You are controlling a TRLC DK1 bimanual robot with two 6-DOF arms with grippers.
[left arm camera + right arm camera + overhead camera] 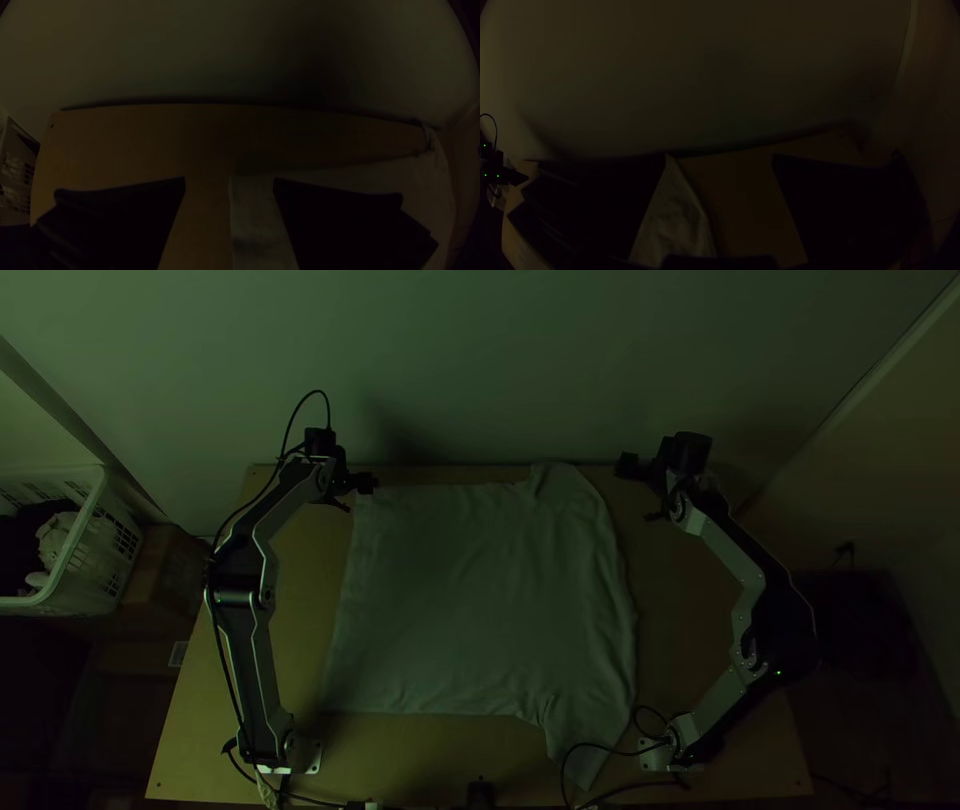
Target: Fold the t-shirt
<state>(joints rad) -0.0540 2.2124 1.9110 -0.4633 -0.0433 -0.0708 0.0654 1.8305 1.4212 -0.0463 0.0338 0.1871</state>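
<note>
Across a wooden desk (420,755), a T-shirt (470,600) lay spread, apparently awaiting its first fold. The left tool (229,181) stood parted near the far hem corner, the right tool (720,156) agape beside the far sleeve; pinching cloth likely came next.

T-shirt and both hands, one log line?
t-shirt: spread, unfolded | left hand: open, at hem corner | right hand: open, beside far sleeve
</note>
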